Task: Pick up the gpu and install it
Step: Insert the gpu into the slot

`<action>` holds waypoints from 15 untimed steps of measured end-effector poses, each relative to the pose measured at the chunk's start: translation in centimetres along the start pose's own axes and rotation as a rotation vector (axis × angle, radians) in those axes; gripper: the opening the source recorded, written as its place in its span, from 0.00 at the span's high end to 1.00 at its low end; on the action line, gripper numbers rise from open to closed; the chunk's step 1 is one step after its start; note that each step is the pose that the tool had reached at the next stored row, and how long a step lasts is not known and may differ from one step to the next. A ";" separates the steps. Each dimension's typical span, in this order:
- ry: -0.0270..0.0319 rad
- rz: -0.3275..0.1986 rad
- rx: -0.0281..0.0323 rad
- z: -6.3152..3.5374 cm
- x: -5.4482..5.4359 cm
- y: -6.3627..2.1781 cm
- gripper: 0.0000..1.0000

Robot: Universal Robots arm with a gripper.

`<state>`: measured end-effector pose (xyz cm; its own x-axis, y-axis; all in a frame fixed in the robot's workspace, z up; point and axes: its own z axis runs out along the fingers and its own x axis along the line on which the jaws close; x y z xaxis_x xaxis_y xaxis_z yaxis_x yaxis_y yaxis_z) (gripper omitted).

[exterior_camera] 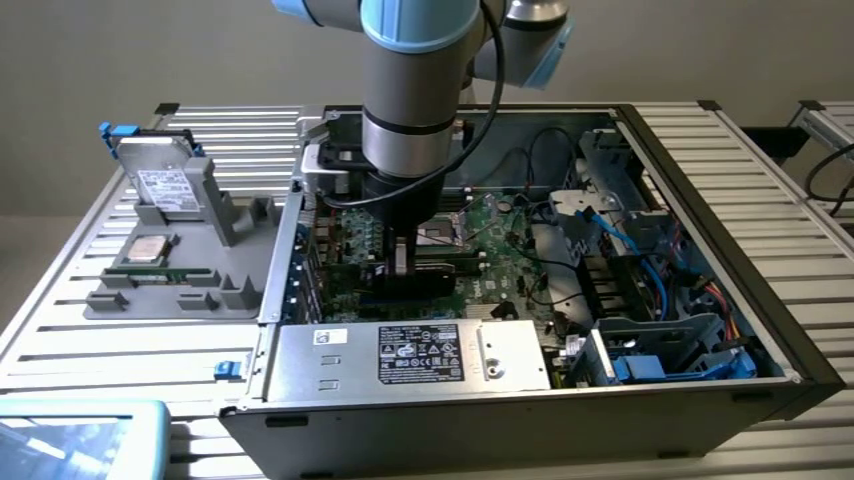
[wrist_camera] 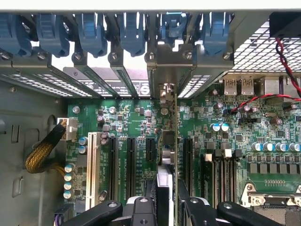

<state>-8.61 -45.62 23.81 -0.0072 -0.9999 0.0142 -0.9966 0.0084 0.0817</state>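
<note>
The claw [wrist_camera: 165,200] grips the gpu [wrist_camera: 165,155] edge-on, standing upright over a motherboard [wrist_camera: 235,141] expansion slot; seating looks unfinished.

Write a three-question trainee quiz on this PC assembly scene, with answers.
1. True or false: the gripper is inside the computer case.
2. What does the gripper hold edge-on over the motherboard? A) gpu B) memory stick C) hard drive
3. On which side of the case, in the exterior view, is the grey parts tray?

Key: 1 true; 2 A; 3 the exterior view's left.
</note>
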 end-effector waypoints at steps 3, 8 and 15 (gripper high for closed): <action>-0.0001 0.000 0.0001 0.04 0.0 0.03 0.72; -0.0001 0.000 0.0001 0.05 0.0 0.04 0.72; 0.0000 0.000 0.0001 0.12 0.0 0.03 0.72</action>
<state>-8.65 -45.62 23.70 -0.0073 -0.9999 0.0142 -0.9966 0.0084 0.0817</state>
